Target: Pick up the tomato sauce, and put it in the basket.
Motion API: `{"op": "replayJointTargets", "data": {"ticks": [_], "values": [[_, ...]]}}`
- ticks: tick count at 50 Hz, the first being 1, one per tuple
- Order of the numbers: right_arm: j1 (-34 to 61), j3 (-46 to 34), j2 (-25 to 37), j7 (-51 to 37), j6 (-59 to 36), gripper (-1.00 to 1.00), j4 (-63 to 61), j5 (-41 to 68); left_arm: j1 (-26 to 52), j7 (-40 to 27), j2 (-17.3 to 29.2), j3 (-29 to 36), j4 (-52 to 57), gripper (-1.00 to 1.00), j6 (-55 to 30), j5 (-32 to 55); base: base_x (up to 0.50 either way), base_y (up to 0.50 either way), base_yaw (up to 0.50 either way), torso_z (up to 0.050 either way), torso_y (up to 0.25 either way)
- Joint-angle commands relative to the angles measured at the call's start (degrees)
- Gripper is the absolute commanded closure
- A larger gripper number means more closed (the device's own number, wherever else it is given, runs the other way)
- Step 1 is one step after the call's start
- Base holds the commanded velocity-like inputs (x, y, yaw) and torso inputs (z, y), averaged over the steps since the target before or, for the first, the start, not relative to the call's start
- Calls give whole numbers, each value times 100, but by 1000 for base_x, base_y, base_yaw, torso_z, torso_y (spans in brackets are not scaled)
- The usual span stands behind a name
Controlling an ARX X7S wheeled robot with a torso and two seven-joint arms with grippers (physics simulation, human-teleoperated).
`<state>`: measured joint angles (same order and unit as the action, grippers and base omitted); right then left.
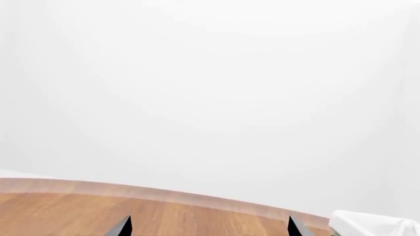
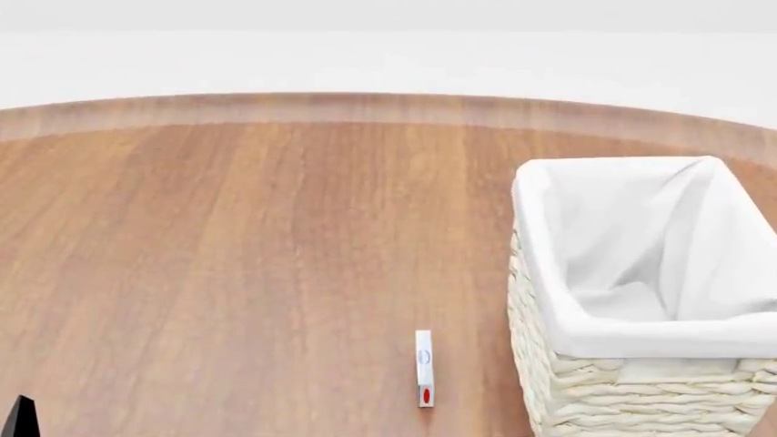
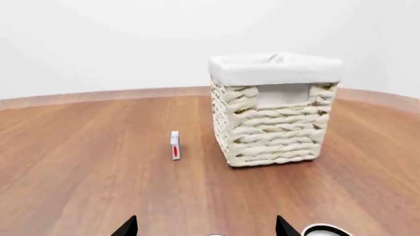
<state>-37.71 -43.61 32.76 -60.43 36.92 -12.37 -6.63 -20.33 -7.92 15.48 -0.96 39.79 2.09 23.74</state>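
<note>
The basket is standing upright near the right edge of the desk, a small white box is just beside it, both grippers' jaws are showing spread apart with nothing between them, and the tomato sauce is not showing.

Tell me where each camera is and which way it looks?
Head view: up high, looking down at the wooden table, the basket and a small white box; a dark tip at the lower left corner.
Left wrist view: low on the left arm, facing the white wall; left tool tips show.
Right wrist view: low on the right arm, facing the basket's side; right tool tips show.
Head and right wrist views share basket and box.
</note>
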Motion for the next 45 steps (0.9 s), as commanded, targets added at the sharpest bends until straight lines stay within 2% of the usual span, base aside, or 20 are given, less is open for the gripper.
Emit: {"op": "replayJointTargets", "data": {"ticks": [1, 26, 45], "values": [[78, -98, -22, -7, 65, -100, 157, 71, -11, -20, 28, 1, -23, -100, 35, 27, 0, 0, 0, 0, 0], [278, -239, -64, 40, 210, -100, 511, 346, 37, -66, 72, 75, -114, -100, 69, 37, 0, 0, 0, 0, 0], [648, -425, -294, 289, 647, -100, 1424, 914, 0, -55, 97, 122, -188, -100, 167, 60, 0, 0, 0, 0, 0]]}}
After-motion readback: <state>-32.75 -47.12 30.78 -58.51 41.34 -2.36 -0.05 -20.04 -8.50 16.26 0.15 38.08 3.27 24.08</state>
